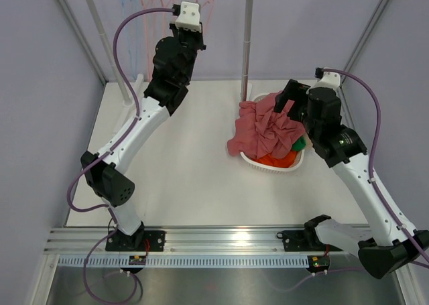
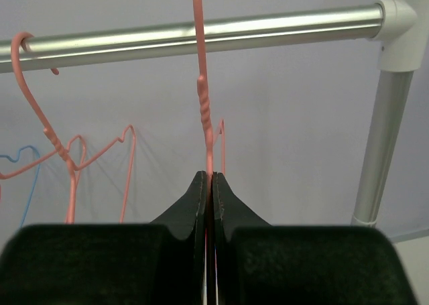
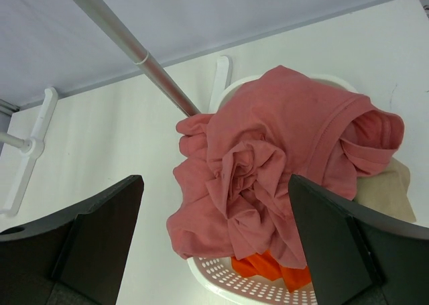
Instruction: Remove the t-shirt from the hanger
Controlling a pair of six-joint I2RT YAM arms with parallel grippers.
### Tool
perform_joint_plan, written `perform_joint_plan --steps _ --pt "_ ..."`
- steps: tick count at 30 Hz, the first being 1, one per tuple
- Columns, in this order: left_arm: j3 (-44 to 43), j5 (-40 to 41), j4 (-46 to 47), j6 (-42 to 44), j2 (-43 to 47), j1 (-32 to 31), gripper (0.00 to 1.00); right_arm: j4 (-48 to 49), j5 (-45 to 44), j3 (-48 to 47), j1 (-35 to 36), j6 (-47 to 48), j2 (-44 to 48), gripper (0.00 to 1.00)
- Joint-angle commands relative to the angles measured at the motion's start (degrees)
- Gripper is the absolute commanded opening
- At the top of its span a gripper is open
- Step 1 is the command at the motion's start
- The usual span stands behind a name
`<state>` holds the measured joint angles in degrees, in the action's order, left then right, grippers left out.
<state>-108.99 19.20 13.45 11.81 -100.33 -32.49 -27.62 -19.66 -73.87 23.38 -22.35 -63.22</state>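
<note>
The pink t-shirt (image 1: 265, 127) lies crumpled on top of a white perforated basket (image 1: 271, 168), one edge spilling over the rim onto the table. My right gripper (image 3: 214, 181) hovers just above the t-shirt (image 3: 268, 157), open wide with nothing between its fingers. The left gripper (image 2: 211, 179) is raised up by the clothes rail (image 2: 201, 33) and is shut on the thin wire of a bare pink hanger (image 2: 202, 97). That hanger's hook runs up past the rail and out of the left wrist view.
Orange and beige clothes (image 3: 268, 268) lie under the t-shirt in the basket (image 3: 228, 286). The rack's upright post (image 1: 248, 43) stands right behind the basket. Another pink hanger (image 2: 47, 127) and a blue one (image 2: 27, 177) hang on the rail further left.
</note>
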Motion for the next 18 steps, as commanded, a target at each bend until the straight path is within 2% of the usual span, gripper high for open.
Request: perform_joint_plan --steps 1,5,10,18 --pt "-2.37 -0.05 4.91 -0.91 -0.04 0.67 0.0 -0.77 0.85 -1.72 0.09 2.75 2.84 0.99" --pt "1.84 -0.48 9.3 -1.44 2.5 0.67 0.0 -1.04 1.2 -2.07 0.09 3.19 2.93 0.99" --pt "-2.18 0.05 7.21 -0.13 0.41 0.94 0.0 -0.68 2.34 -2.77 0.09 3.45 3.02 0.99" --pt "-2.98 0.05 8.96 -0.3 -3.72 1.64 0.0 -0.86 3.93 -2.86 0.09 3.98 4.16 1.0"
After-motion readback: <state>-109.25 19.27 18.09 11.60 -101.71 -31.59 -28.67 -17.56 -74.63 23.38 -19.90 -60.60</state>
